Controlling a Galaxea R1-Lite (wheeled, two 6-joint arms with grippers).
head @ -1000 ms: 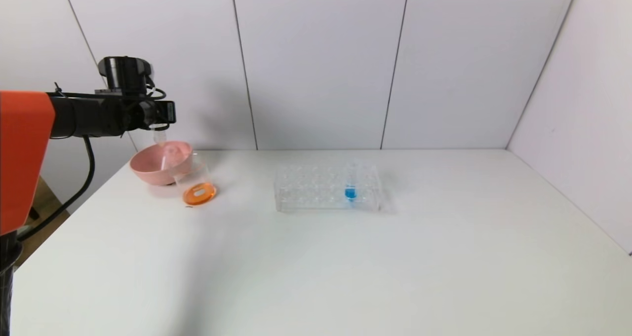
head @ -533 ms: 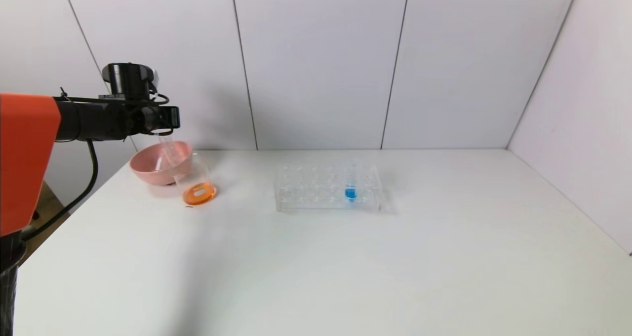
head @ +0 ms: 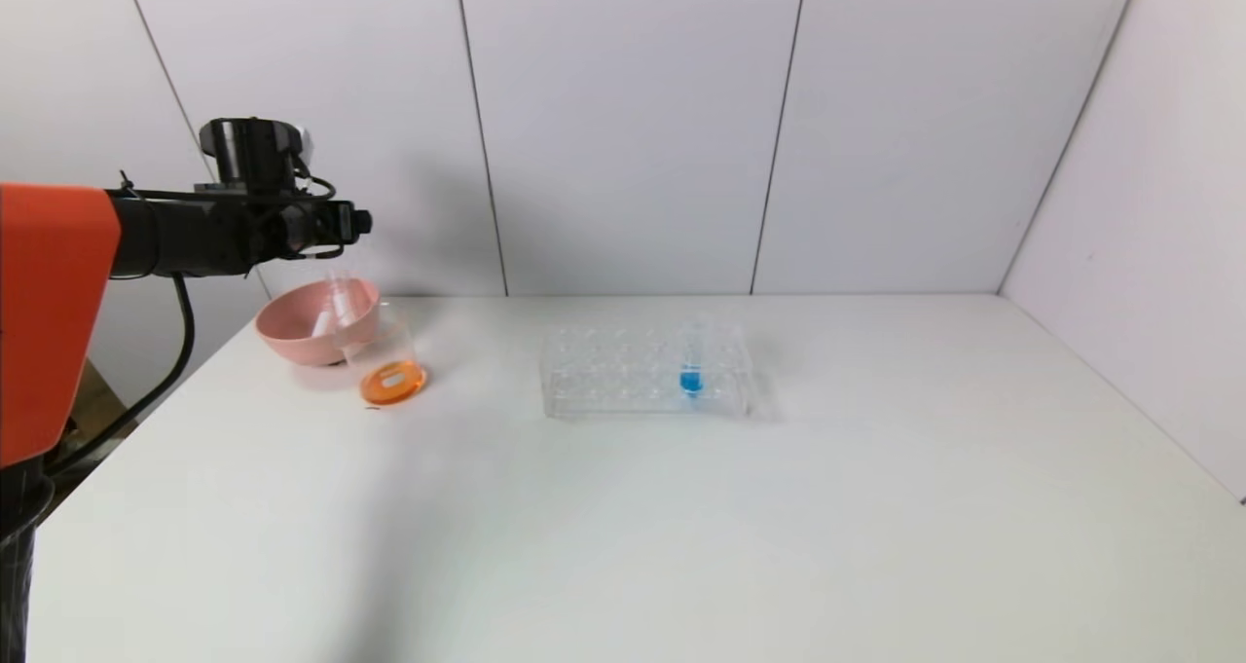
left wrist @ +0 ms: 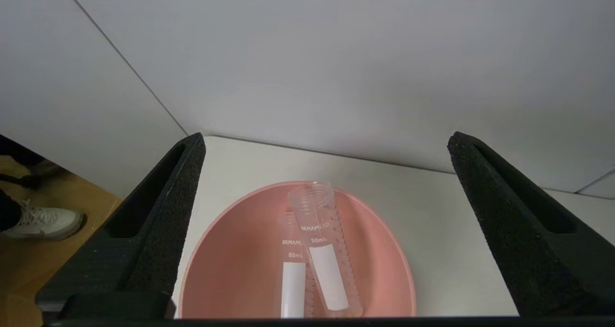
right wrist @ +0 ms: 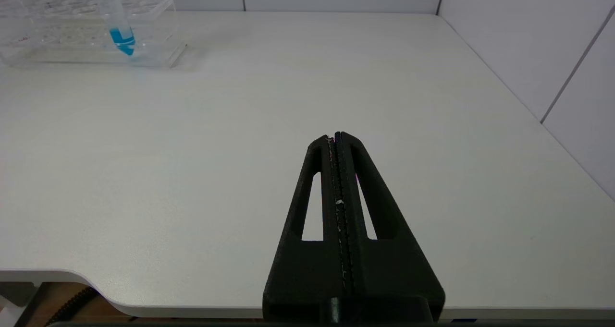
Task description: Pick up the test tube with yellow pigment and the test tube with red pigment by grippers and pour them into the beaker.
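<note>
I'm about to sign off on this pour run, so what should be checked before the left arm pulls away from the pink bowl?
1. Left gripper open, nothing between its fingers: ok.
2. Both emptied test tubes lying inside the pink bowl: ok.
3. Beaker upright, holding orange liquid: ok.
4. Blue-liquid tube untouched in the tube rack: ok.
5. Right gripper shut, parked low over the table's near edge: ok.
6. Spills beside the beaker: cannot tell; one small dark speck lies near it.

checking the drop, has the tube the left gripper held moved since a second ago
Yes. It has dropped from the left gripper, now open, down into the pink bowl, beside another empty tube.
</note>
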